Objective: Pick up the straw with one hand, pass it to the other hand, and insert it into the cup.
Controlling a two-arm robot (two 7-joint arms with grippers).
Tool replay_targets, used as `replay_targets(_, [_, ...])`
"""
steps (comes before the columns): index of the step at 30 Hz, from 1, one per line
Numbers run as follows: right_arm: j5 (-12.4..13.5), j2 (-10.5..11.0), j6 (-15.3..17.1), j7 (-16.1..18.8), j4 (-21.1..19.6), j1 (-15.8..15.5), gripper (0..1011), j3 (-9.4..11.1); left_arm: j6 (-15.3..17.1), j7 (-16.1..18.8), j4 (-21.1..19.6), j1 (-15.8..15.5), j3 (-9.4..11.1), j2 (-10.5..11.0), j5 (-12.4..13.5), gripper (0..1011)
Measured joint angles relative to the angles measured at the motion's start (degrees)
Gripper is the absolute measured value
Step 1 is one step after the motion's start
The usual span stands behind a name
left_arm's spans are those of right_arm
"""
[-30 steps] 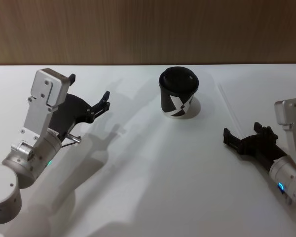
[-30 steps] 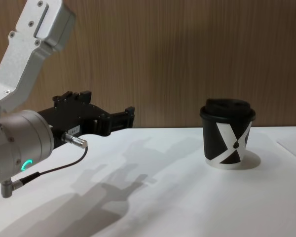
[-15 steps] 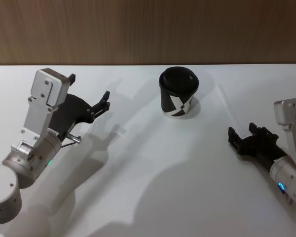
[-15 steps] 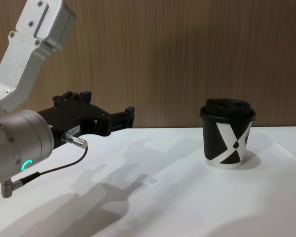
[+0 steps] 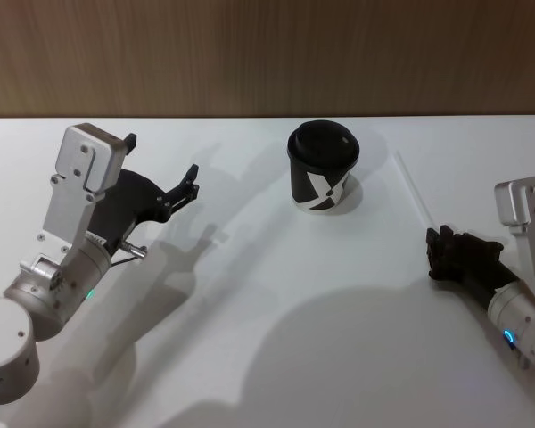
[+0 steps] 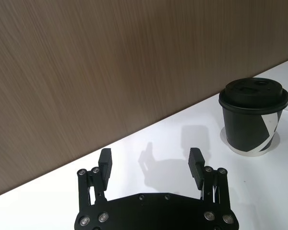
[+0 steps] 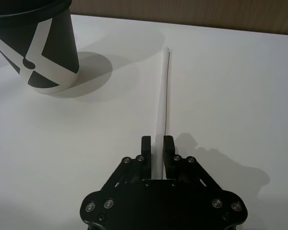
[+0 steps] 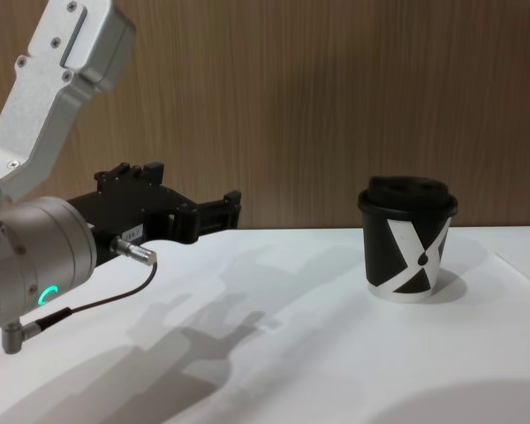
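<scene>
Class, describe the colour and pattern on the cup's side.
The cup is black with a bold white X-like mark; the chest view shows it best.

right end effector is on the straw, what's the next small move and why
Probably lift it slightly: the right end effector is shut on the straw near its end, yet it lies flat on the table, and the open left end effector hangs raised.

The cup (image 5: 324,165) is standing toward the back middle of the table (image 5: 267,294). The straw (image 5: 411,184) is lying flat to its right, with its near end sitting between the right gripper's (image 7: 157,142) jaws. The left gripper (image 5: 163,158) is hovering above the table, well apart to the cup's left.
</scene>
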Motion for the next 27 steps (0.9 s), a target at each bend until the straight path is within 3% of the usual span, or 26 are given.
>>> replay_targets(7, [0.0,0.0,0.0,0.0,0.0,0.0,35,0.0,0.0,0.0,0.0,0.0,0.0,0.0,0.0,1003])
replay_targets(19, [-0.3,0.0,-0.2,0.0,0.0,-0.1,0,0.1,0.0,0.0,0.0,0.0,0.0,0.0,0.0,1002])
replay_targets(27, [-2.2,0.5,-3.2,-0.4,-0.2,-0.6,0,0.2,0.0,0.0,0.0,0.0,0.0,0.0,0.0,1003])
